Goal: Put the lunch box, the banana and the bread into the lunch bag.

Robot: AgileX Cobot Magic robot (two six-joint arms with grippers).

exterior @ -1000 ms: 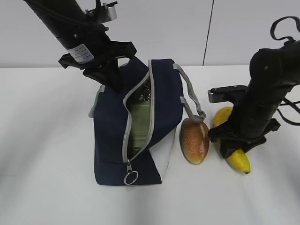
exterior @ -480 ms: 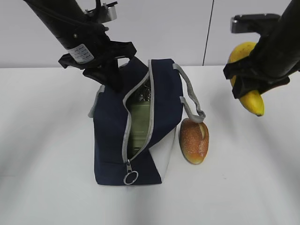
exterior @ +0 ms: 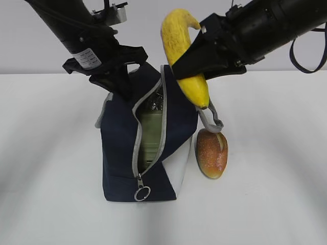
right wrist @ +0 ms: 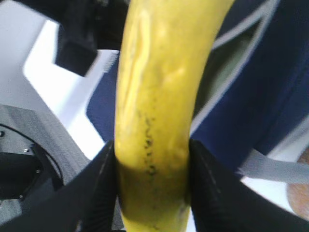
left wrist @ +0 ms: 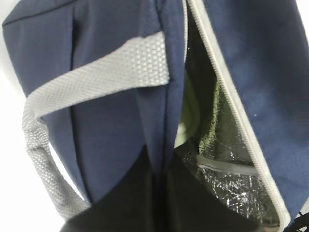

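Exterior view: the right gripper (exterior: pixel 196 71) holds the banana (exterior: pixel 184 53) above the lunch bag (exterior: pixel 148 148), right of the unzipped slot. The lunch box (exterior: pixel 152 133) is inside; the bread (exterior: pixel 211 152) lies against the bag's right side. Move the banana left over the slot, then lower it end first.

Left wrist view: the left gripper (left wrist: pixel 159 193) is closed on the bag's edge fabric, spreading the opening; the foil lining (left wrist: pixel 227 169) shows clearly.

Right wrist view: both fingers (right wrist: pixel 94 188) clamp the banana's middle.
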